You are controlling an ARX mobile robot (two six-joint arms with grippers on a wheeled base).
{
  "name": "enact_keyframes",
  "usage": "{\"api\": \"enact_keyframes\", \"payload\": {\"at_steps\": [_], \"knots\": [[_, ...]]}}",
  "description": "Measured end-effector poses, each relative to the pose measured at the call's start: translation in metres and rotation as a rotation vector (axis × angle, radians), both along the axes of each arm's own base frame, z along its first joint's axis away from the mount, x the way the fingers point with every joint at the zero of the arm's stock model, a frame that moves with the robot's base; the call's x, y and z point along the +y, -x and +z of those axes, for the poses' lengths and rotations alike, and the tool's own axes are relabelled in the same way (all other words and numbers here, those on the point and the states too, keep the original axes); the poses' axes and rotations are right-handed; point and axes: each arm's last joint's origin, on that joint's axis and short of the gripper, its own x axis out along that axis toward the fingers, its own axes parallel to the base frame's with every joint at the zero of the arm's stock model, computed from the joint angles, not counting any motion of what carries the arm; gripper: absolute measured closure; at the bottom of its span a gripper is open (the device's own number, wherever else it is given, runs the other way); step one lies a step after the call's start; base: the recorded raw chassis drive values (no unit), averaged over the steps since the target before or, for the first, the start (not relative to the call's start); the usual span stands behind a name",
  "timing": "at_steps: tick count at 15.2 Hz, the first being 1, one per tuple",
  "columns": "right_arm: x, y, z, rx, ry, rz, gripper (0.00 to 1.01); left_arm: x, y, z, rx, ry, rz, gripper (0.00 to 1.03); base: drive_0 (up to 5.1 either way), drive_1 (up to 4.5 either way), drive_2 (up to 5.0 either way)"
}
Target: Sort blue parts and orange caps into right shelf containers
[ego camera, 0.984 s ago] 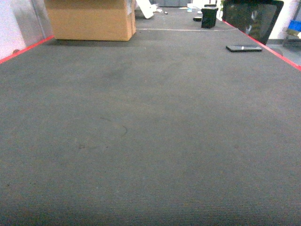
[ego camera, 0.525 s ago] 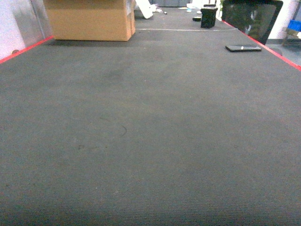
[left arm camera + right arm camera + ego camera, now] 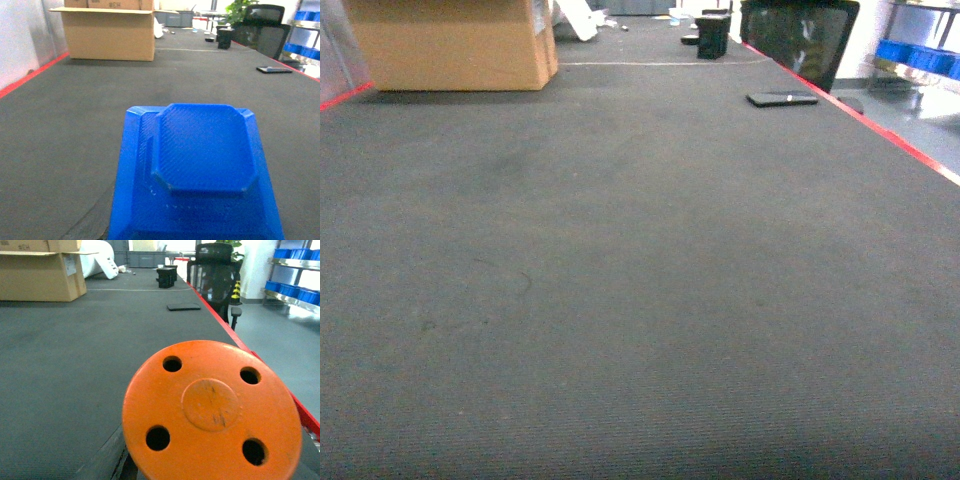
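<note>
Blue part [image 3: 200,175] and orange cap [image 3: 212,412] hide both grippers.

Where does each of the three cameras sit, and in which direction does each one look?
Head: rides on the robot, looks forward and down over the dark conveyor belt; nothing of the robot shows.
Left wrist: on the left arm, looks forward low over the conveyor belt; a blue part fills the foreground, the pincer itself hidden.
Right wrist: on the right arm, looks forward along the red belt edge; an orange cap fills the foreground, pincer hidden.
Shared: all three show the cardboard box and the black office chair.
</note>
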Motion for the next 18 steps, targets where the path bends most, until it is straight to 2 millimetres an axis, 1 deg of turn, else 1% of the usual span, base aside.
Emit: {"api": "enact_keyframes", "payload": {"at_steps": [5, 18], "knots": [[0.0, 0.0, 0.0, 0.0, 0.0, 0.0, 0.57, 0.0, 0.0, -0.0001, 0.0, 0.0, 0.0, 0.61, -0.7, -0.72, -0.7], [0.0, 0.0, 0.0, 0.0, 0.0, 0.0, 0.57, 0.0, 0.0, 0.0, 0.0, 0.0, 0.0, 0.61, -1.6, -1.62, -1.6]]}}
